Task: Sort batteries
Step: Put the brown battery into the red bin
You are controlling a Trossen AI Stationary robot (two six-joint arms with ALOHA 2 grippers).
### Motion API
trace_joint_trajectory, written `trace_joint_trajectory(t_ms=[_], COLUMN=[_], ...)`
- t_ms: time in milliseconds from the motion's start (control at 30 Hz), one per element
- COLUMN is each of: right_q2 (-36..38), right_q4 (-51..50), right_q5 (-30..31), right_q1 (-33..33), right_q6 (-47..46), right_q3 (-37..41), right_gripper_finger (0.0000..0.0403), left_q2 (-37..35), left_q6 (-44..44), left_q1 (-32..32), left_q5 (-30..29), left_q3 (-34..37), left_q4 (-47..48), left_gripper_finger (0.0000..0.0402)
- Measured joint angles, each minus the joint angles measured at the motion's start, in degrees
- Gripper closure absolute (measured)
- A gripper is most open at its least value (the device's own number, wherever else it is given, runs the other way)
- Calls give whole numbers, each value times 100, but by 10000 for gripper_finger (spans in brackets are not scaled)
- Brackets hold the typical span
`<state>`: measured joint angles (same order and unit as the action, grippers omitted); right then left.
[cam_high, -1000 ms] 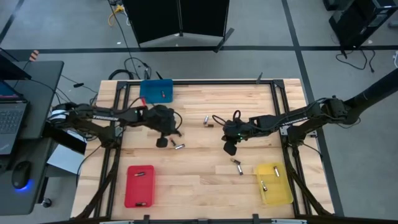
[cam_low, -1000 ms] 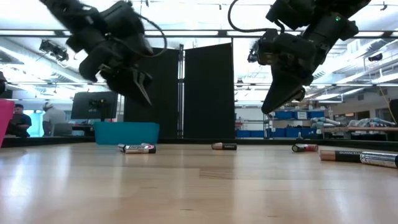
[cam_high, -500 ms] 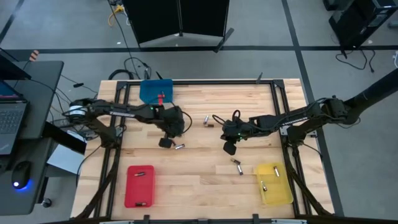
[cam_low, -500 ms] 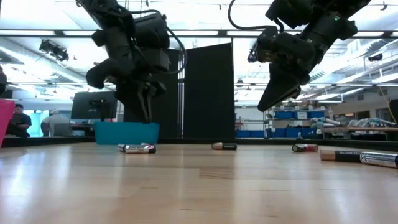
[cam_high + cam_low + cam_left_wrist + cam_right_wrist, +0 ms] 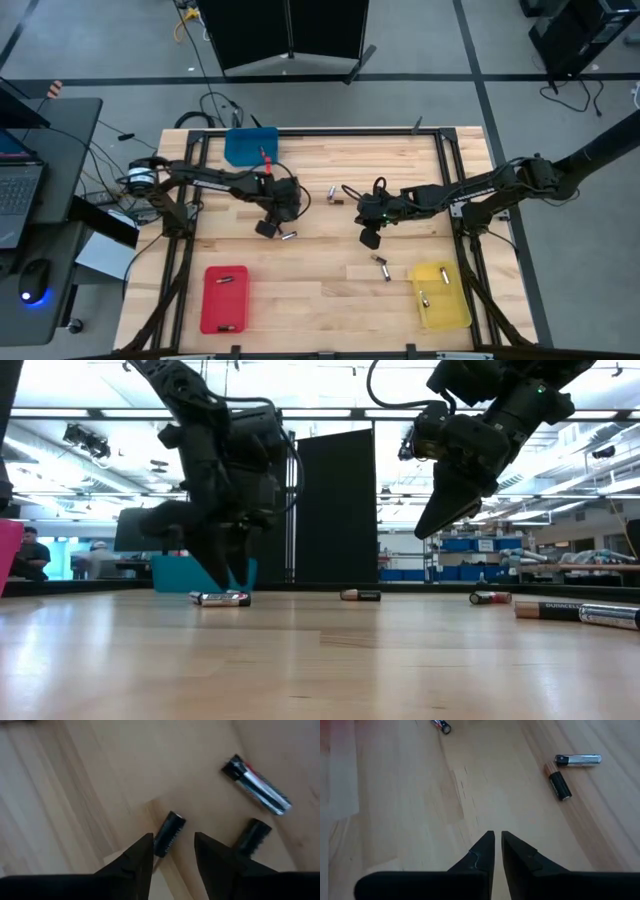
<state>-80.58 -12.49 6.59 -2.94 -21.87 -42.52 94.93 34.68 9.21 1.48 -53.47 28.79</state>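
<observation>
Left claw [image 5: 172, 851] hangs spread right above a small black battery [image 5: 169, 834] lying on the tabletop [image 5: 330, 290] near the middle. I'd drop straight down, straddle it evenly, then squeeze. Right claw [image 5: 497, 851] is nearly pressed together, empty, hovering mid-tabletop.

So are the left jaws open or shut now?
Open. The left gripper shows a clear gap between its fingers, with a black battery lying on the table just ahead.

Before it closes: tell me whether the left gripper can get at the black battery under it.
Probably yes. The left gripper is open just above the black battery, which lies bare on the table; the silver battery lies apart.
</observation>
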Motion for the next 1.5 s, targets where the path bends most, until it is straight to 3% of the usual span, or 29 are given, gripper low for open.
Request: trace_joint_trajectory(t_ms=[400,500,633,700,933,1067,1267,1500], right_q2=[0,0,0,0,0,0,-1,0], right_q4=[7,9,11,14,50,59,203,395], right_q5=[-2,-2,-2,-2,-2,31,131,136], right_q1=[0,0,-4,-4,-2,0,11,11], right_q6=[84,105,107,124,319,550,977,1161], right_q3=[0,0,0,0,0,0,0,-2], right_gripper_finger=[361,362,364,364,366,370,378,380], left_q2=[517,523,525,516,297,-156,-986,-1402], left_q6=[-20,-59,-87,-206,-763,-1517,-3215,-5336], left_q1=[4,4,-31,-60,-373,-748,-1686,-3096], left_q5=[-171,-163,-114,-154,-128,105,164,-295], left_q3=[-36,-33,-37,-46,-768,-1152,-1298,-1214], left_q4=[-99,-50,76,111,1531,2303,2579,3046], left_gripper_finger=[256,281,348,358,358,358,358,358])
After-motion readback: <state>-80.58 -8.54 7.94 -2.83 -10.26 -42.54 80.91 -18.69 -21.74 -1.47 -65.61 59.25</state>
